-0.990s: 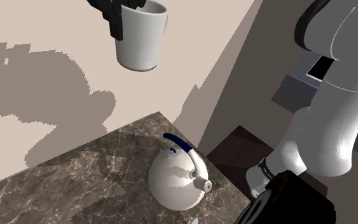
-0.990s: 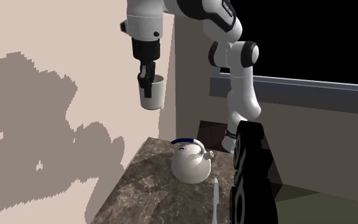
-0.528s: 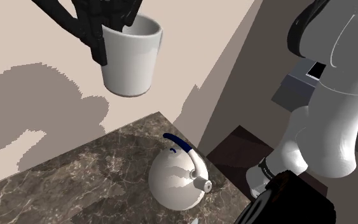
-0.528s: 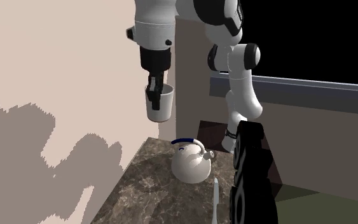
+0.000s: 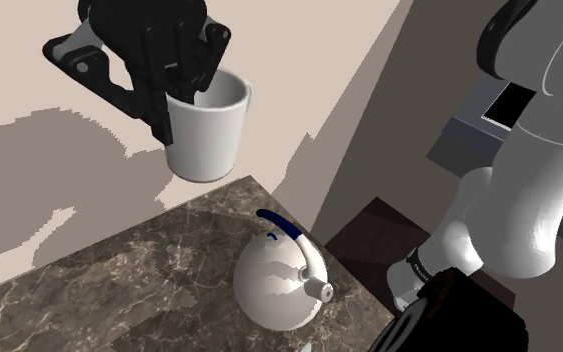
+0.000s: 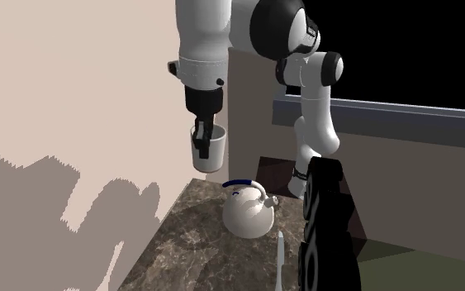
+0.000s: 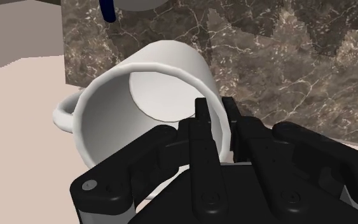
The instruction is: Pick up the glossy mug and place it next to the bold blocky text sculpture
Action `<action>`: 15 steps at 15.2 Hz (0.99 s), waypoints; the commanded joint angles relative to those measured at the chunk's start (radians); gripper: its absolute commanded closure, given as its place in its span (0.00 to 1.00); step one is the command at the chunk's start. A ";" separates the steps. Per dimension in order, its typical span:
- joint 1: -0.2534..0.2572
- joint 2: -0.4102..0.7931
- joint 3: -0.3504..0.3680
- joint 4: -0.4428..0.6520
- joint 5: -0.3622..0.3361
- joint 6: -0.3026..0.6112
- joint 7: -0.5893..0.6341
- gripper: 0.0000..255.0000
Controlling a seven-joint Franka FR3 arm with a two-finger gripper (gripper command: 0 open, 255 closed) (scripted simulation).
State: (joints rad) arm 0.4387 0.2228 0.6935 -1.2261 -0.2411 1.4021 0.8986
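The dark stone worktop [image 5: 119, 290] is the biggest thing here, and the big white arm [image 6: 309, 124] comes next. The arm goes up from its stand, bends over at the top and points its wrist straight down over the far corner of the worktop. The black blocky text sculpture [image 6: 325, 231] stands at the worktop's edge, close to the foot of the arm. A round white kettle [image 5: 279, 285] with a blue handle sits just beside the sculpture. The white mug [image 5: 207, 130] hangs in the air, open side up, above the far corner, higher than the kettle and well apart from the sculpture. The mug looks hard and shiny, so I think it is slippery, not very heavy, and could break if it falls. The thin rim is a good place to hold it. The little black claw [image 7: 217, 118] pinches the mug's wall from the top, one finger inside and one outside. The handle sticks out on the side away from the fingers
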 commanded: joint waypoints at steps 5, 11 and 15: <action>-0.035 -0.050 -0.005 -0.142 0.035 0.104 -0.008 1.00; -0.055 -0.083 -0.010 -0.260 0.057 0.198 -0.012 1.00; -0.064 -0.097 -0.013 -0.330 0.066 0.256 -0.012 1.00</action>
State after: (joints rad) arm 0.3781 0.1327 0.6816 -1.5326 -0.1795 1.6397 0.8869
